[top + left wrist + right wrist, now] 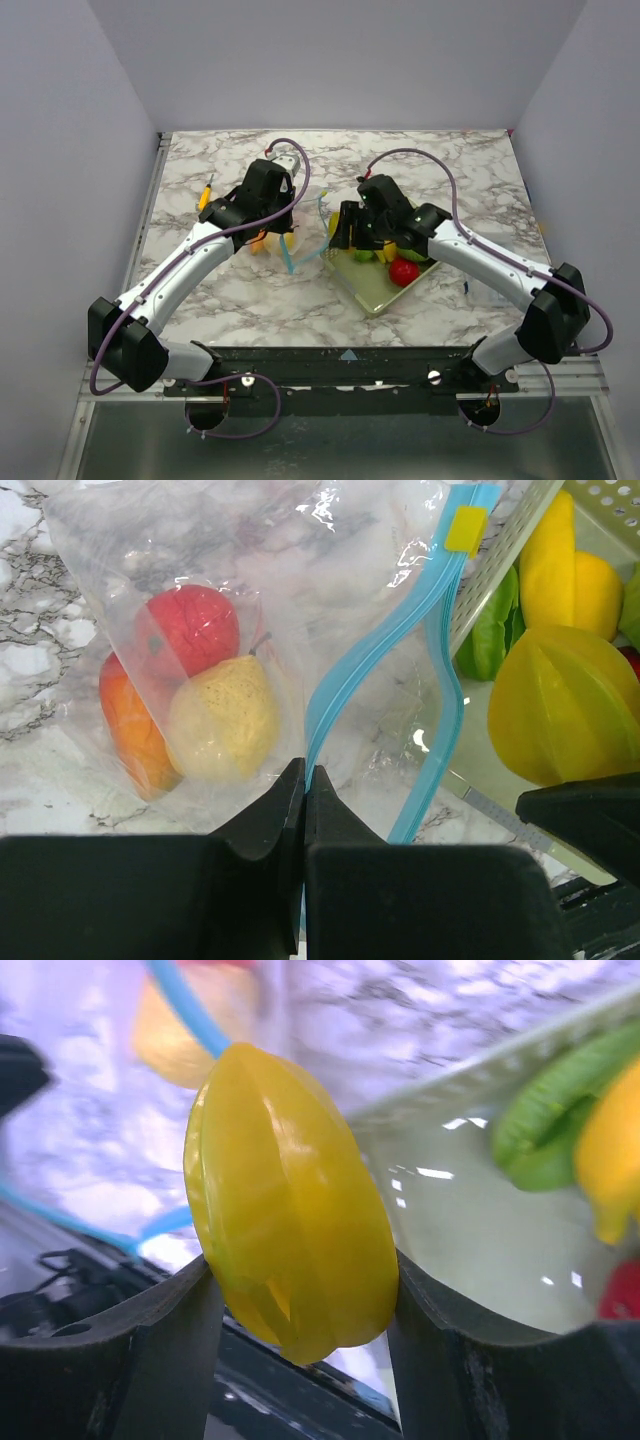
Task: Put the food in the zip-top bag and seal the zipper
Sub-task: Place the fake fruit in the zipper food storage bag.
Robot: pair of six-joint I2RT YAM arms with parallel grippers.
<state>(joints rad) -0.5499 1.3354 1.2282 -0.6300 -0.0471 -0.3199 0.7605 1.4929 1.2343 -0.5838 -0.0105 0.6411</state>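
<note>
Right gripper (300,1270) pinches one yellow star fruit (290,1190), frame centre; left gripper (305,775) clamps the zipper (345,675); three fruits (220,715) inside zip-top bag (200,540)

The left arm (190,255) and right arm (490,265) reach from the table's (250,300) near edge toward its middle, wrists angled inward. The left gripper (304,778) pinches the zipper (345,675) tight; the right gripper (300,1290) clamps a yellow food piece (290,1190).
</note>
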